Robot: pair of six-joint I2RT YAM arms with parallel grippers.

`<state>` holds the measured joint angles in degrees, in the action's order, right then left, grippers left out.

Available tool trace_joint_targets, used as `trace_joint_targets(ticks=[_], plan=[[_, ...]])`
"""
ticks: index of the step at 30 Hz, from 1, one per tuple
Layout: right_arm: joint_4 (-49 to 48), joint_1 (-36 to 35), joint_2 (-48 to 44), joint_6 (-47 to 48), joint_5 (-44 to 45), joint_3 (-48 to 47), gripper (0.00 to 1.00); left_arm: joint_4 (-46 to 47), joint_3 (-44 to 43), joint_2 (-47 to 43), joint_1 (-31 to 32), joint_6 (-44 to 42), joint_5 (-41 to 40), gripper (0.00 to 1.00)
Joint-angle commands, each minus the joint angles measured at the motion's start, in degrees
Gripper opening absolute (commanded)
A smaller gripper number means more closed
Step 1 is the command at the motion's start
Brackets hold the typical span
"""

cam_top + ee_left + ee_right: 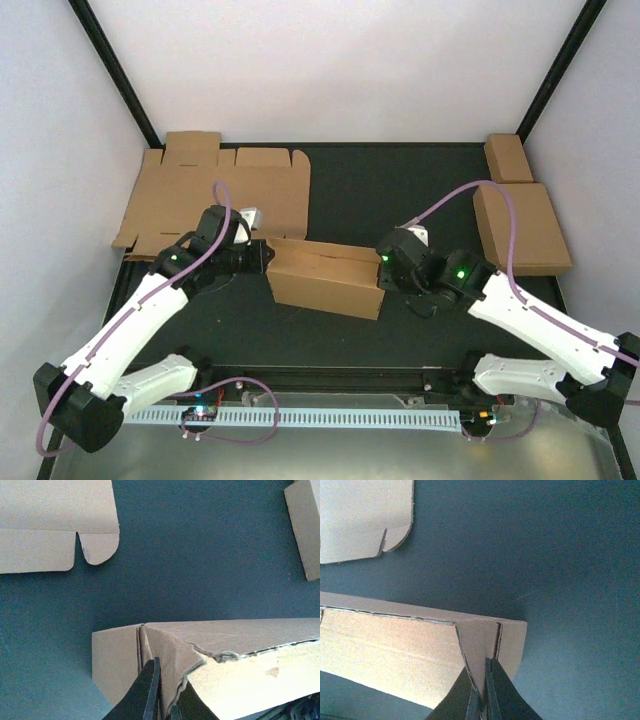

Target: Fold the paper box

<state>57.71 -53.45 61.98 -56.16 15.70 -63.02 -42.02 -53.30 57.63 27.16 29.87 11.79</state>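
Note:
The paper box (325, 278), brown cardboard, partly folded with its walls raised, stands in the middle of the dark mat. My left gripper (262, 256) is shut on the box's left end wall. In the left wrist view (167, 702) the dark fingers (145, 690) pinch the doubled end flap of the box (240, 640). My right gripper (385, 268) is shut on the right end wall. In the right wrist view (482, 702) its fingers (507, 695) pinch the folded end flap of the box (385, 650).
A flat die-cut cardboard sheet (215, 195) lies at the back left, also in the left wrist view (50, 520) and right wrist view (360, 515). A folded brown box (520, 225) and a smaller one (508, 157) sit at the back right. Black frame posts stand at the corners.

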Motion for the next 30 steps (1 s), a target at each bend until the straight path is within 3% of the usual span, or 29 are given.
trace_joint_targets(ticks=[1, 16, 30], plan=[[3.8, -2.5, 1.2, -6.8, 8.1, -2.2, 0.02, 0.5, 1.3, -1.0, 0.6, 3.1, 1.2, 0.04], [4.9, -7.0, -0.2, -14.2, 14.7, 2.0, 0.02, 2.5, 2.7, -2.5, 2.9, 5.6, 1.1, 0.05], [6.0, -8.8, -0.3, -10.6, 15.8, 3.6, 0.02, 1.6, 3.0, -2.7, 3.8, 4.8, -1.5, 0.05]])
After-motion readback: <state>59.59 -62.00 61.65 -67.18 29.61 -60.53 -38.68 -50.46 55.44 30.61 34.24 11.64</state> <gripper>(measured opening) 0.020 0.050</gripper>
